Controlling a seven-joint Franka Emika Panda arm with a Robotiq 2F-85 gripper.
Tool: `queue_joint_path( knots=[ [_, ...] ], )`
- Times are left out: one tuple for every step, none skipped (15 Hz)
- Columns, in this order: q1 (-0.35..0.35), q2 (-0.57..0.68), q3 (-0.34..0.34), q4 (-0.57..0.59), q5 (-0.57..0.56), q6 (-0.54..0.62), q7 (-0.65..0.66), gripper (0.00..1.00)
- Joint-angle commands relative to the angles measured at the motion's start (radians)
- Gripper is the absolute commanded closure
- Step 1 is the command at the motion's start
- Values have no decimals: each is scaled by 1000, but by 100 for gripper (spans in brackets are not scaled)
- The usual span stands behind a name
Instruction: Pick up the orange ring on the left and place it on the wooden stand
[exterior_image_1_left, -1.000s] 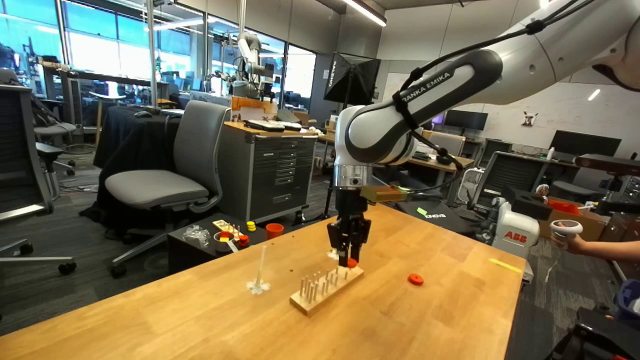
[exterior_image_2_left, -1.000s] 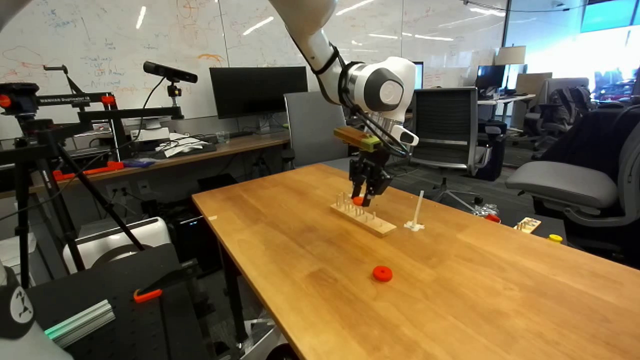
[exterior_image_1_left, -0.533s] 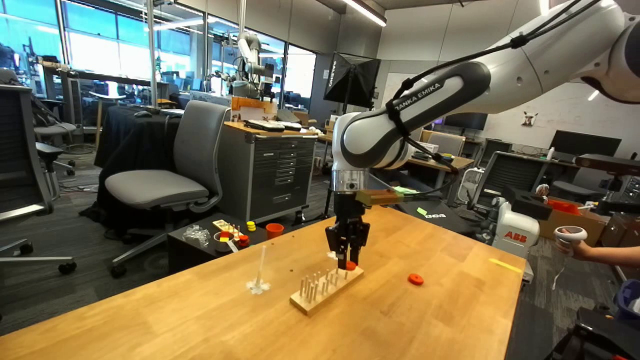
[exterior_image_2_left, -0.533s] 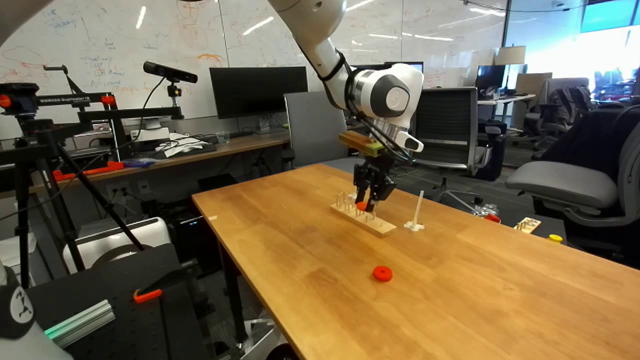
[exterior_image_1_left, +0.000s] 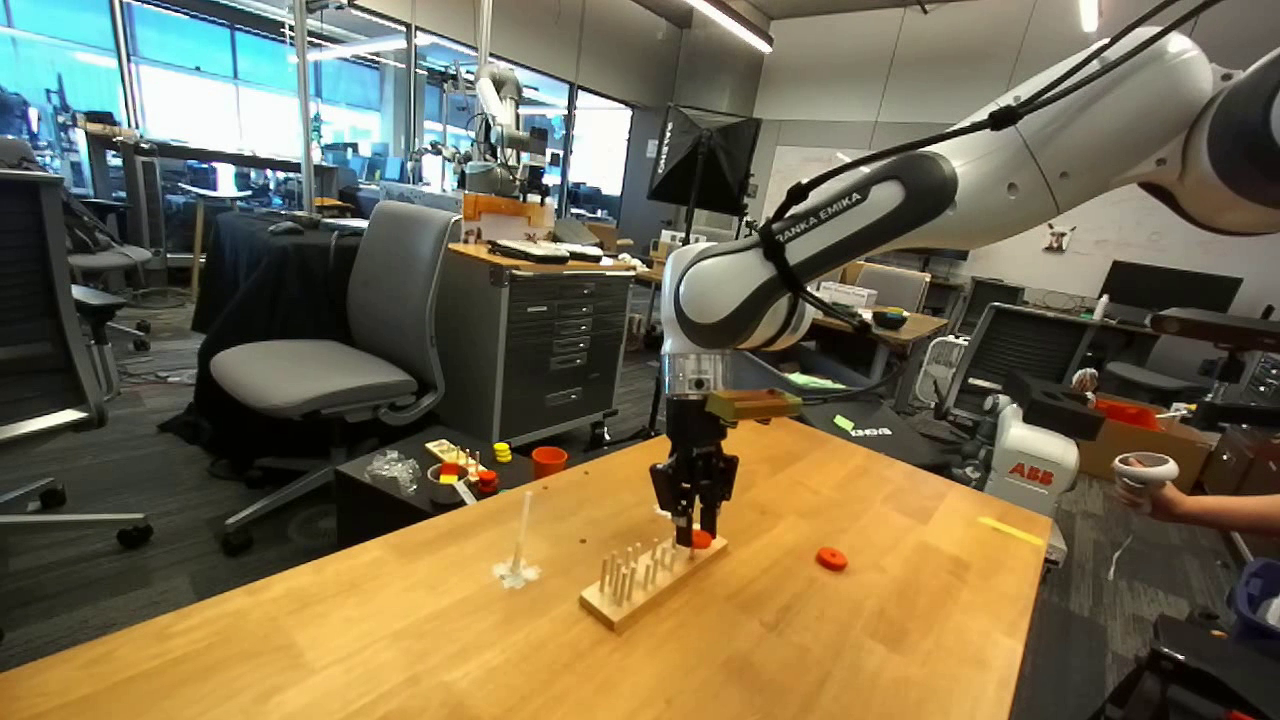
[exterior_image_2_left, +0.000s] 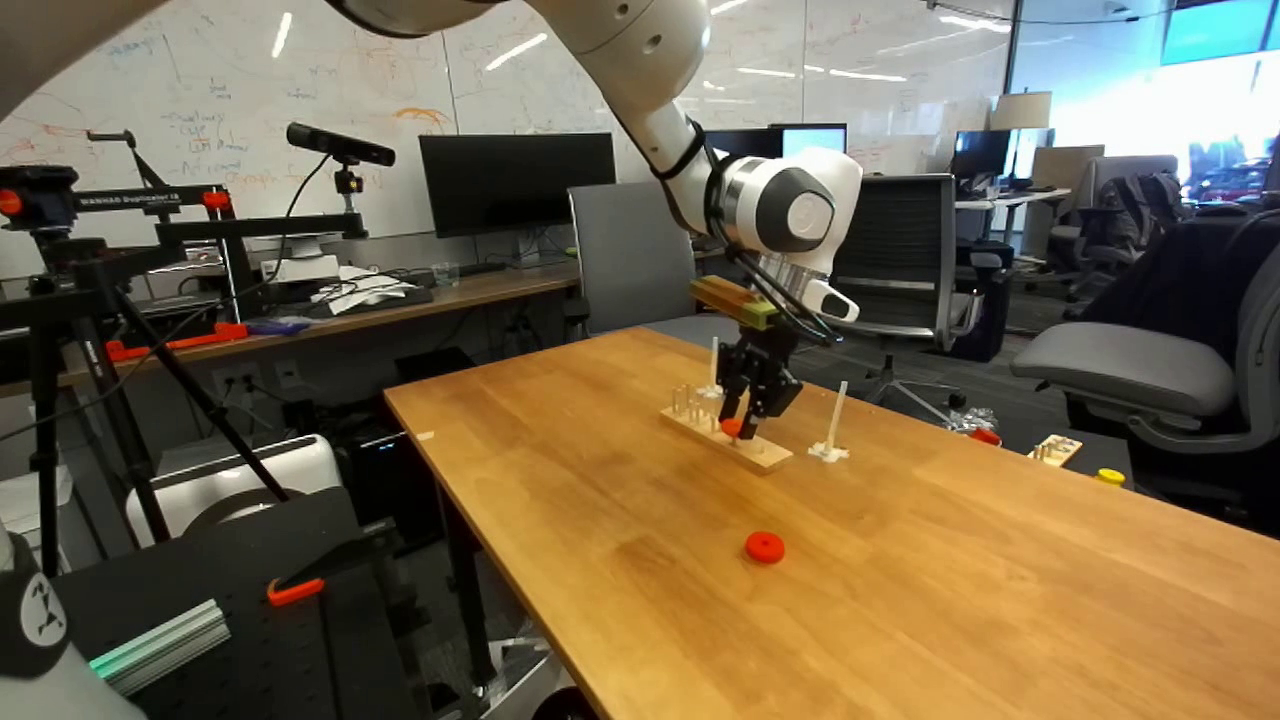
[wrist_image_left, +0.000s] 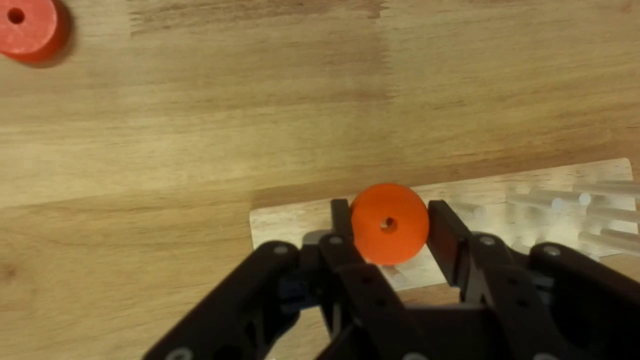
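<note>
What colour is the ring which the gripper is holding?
Bright orange, with no visible pattern: the ring shows best in the wrist view.

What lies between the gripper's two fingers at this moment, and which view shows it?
The orange ring, with the fingers against opposite sides and no gap visible. The wrist view shows it, with the wooden stand beneath.

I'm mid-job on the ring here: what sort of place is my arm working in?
Most likely a robotics lab: there is a second, white robot marked ABB, a whiteboard with scribbles along the wall, and a drawer cabinet.
</note>
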Motion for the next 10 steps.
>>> queue_joint_path(
  knots=[
    [-3, 35, -5, 76, 26, -55, 6, 83],
    [-3, 39, -4, 82, 26, -59, 7, 83],
    [-2, 42, -4, 86, 25, -62, 7, 83],
    [0, 43, -4, 88, 25, -63, 7, 83],
    [1, 43, -3, 89, 24, -64, 7, 83],
    [3, 43, -3, 89, 23, -63, 8, 83],
    [5, 44, -4, 88, 22, -62, 9, 83],
    [6, 44, -4, 89, 22, -62, 11, 83],
    [8, 44, -4, 88, 21, -61, 12, 83],
    [10, 44, -4, 87, 21, -60, 13, 83]
  ],
)
